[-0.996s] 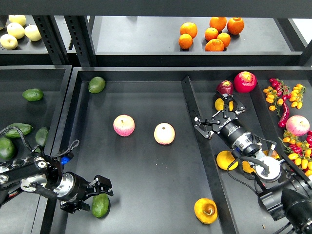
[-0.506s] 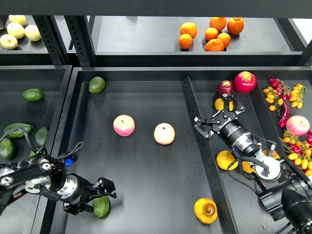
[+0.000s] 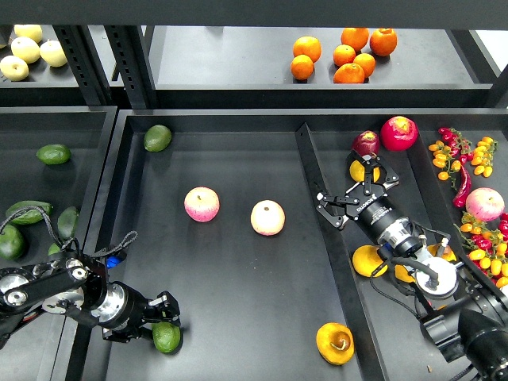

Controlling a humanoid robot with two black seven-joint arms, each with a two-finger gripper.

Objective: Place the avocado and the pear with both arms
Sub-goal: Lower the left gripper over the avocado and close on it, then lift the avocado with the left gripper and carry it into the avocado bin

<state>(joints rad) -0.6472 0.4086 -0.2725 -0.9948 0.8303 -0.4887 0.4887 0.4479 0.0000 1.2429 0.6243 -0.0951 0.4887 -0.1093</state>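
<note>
The bright green avocado (image 3: 167,338) lies on the floor of the middle tray (image 3: 238,317) near its front left corner. My left gripper (image 3: 157,319) is low over the tray with its fingers closed on the avocado. The avocado is clamped between the fingertips. The yellow-orange pear (image 3: 335,343), with its brown dimple facing up, lies in the same tray at the front right, free of both grippers. My right gripper (image 3: 354,191) is open and empty over the right tray, just past the divider (image 3: 317,198).
Two pink apples (image 3: 202,204) (image 3: 267,217) sit mid-tray, with another green fruit (image 3: 157,137) at the back left. Dark avocados (image 3: 53,153) lie in the left tray. The right tray holds yellow fruit (image 3: 368,260), red apples (image 3: 398,132) and peppers. Oranges (image 3: 349,55) are on the shelf.
My left gripper has drawn back to the left and lowered, and its fingers have closed on the avocado. The right arm has hardly moved.
</note>
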